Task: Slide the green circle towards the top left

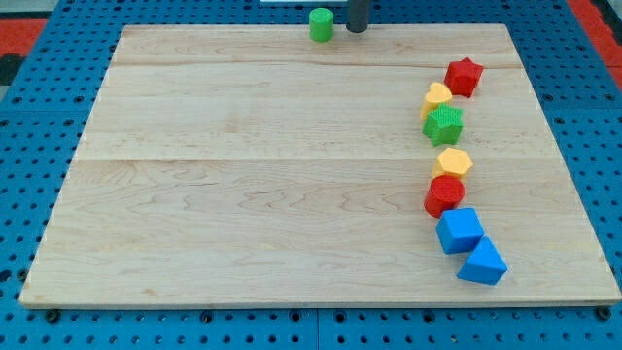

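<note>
The green circle (pixel 321 24) is a small green cylinder standing at the top edge of the wooden board (pixel 243 175), about at the middle. My tip (pixel 357 28) is the lower end of a dark rod that enters from the view's top. It sits just to the right of the green circle, with a small gap between them.
A curved line of blocks runs down the board's right side: a red star (pixel 465 76), a yellow block (pixel 437 97), a green star (pixel 444 124), a yellow hexagon (pixel 452 162), a red block (pixel 444 194), a blue cube (pixel 459 230) and a blue triangle (pixel 483 262).
</note>
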You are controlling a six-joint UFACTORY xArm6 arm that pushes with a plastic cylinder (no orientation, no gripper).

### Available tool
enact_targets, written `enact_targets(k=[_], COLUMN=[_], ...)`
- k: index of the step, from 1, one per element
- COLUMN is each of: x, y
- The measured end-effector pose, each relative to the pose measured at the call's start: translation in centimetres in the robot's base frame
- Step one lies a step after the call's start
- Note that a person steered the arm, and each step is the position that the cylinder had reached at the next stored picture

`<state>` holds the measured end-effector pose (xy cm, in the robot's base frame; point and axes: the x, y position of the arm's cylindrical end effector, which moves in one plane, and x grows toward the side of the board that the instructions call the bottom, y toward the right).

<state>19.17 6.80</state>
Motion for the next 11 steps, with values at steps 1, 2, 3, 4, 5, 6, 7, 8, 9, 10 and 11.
enact_targets(k=[1, 2, 3, 4, 5, 6, 7, 8, 9, 10, 11], x=[0.1, 5.0, 12.4, 10.4, 3.8, 0.5, 0.2, 0.2, 1.3, 4.3, 5.1], y=[-1.3, -3.2, -3.4, 1.1, 3.3, 1.7, -0.2, -5.1, -12.8, -22.1, -23.2])
